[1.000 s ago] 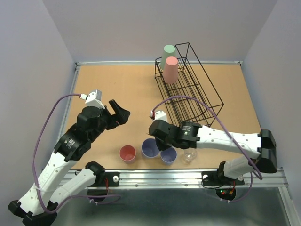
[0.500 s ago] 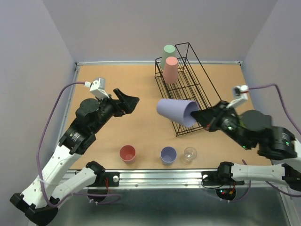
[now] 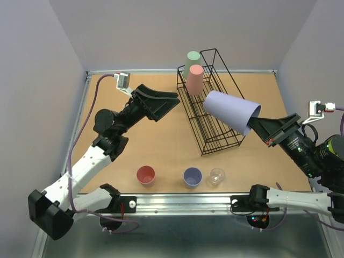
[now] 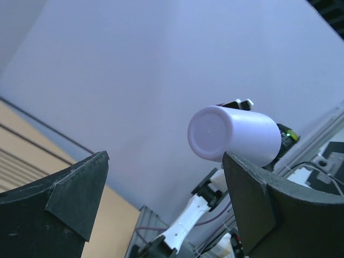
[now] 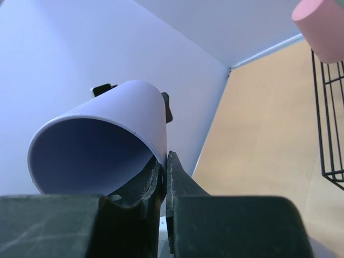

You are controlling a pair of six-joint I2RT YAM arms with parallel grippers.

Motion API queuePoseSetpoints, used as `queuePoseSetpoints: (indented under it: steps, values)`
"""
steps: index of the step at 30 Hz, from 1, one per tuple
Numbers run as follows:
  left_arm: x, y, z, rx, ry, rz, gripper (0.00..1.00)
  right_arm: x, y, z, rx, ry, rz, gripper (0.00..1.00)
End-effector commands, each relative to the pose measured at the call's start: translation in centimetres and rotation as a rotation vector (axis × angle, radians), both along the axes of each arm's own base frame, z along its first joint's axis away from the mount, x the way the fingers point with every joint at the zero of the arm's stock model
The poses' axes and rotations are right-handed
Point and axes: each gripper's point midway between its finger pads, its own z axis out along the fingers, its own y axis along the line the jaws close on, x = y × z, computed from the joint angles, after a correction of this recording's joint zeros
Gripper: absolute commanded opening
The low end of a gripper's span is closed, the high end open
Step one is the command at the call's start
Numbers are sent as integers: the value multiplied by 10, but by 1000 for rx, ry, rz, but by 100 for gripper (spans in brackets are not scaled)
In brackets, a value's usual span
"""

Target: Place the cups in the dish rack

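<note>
1. Right gripper [image 3: 255,124]: jaws clamped on the rim of the lavender cup [image 3: 231,110]. One finger is inside the mouth and one outside.
2. We see that cup in the air, lying on its side. Its closed base points to 10 o'clock and its mouth to 4 o'clock. In the top view it overlaps the 3 o'clock side of the dish rack [image 3: 200,115]. We can't tell whether it touches the wire.
3. Left gripper [image 3: 173,103]: jaws wide apart, holding nothing. It is raised at the rack's 9 o'clock and points at the held cup.
4. The rack sits at 1 o'clock on the table [image 3: 134,140].
5. Two cups are upside down at the rack's 12 o'clock end. The salmon cup [image 3: 195,79] is in front, and the pale green cup [image 3: 192,62] is just behind it.
6. Three cups stand upright in a row at the table's 6 o'clock edge. From 9 to 3 o'clock: salmon-red cup [image 3: 145,174], second lavender cup [image 3: 192,176], clear cup [image 3: 216,175]. The last two are near each other and the first stands apart.
</note>
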Motion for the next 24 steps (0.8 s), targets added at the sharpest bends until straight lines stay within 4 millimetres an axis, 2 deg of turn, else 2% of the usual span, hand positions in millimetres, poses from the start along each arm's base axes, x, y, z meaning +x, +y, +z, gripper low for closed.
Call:
queuePoseSetpoints:
  steps: [1, 4, 11, 18, 24]
  values:
    - [-37, 3, 42, -190, -149, -164, 98, 4, -2, 35, 102, -60, -27, 0]
    - [-37, -1, 47, -233, -161, -181, 98, 6, 3, 39, 92, -70, -33, 1]
    - [-37, -18, 51, -263, -158, -225, 98, 8, 20, 32, 86, -61, -8, 0]
    - [-39, -33, 54, -286, -160, -274, 98, 11, 22, 29, 79, -57, -25, 0]
    - [-53, -36, 62, -339, -197, -365, 98, 15, 28, 29, 61, -57, -35, 0]
